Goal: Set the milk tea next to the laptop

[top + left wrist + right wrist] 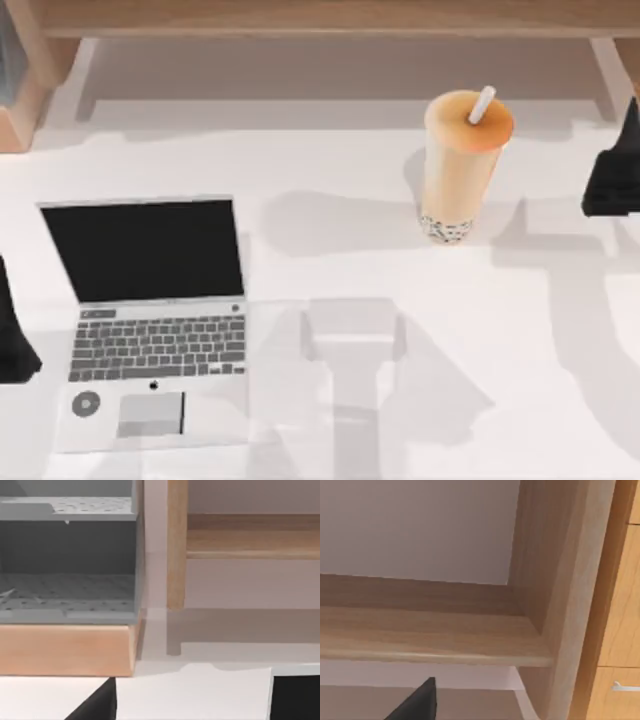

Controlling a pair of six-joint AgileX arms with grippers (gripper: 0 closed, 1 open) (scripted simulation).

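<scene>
The milk tea stands upright on the white tabletop, toward the far right of the top view. It is a tall clear cup of pale orange-tan drink with dark pearls settled at the bottom, an orange lid and a white straw poking out of the lid. The laptop lies open at the left side of the tabletop, black screen up, grey keyboard and trackpad toward the near edge, with a small apple logo and a round sticker beside the trackpad. The cup and the laptop are well apart, with bare tabletop between them.

The left gripper sits at the left edge of the top view, just beside the laptop's left side, holding nothing; whether its fingers are open or closed cannot be told. The right gripper sits at the right edge, near the milk tea but not touching it; its fingers likewise cannot be judged.

The left wrist view looks toward a wooden shelf unit with grey perforated trays. The right wrist view faces a wooden shelf and its upright.
</scene>
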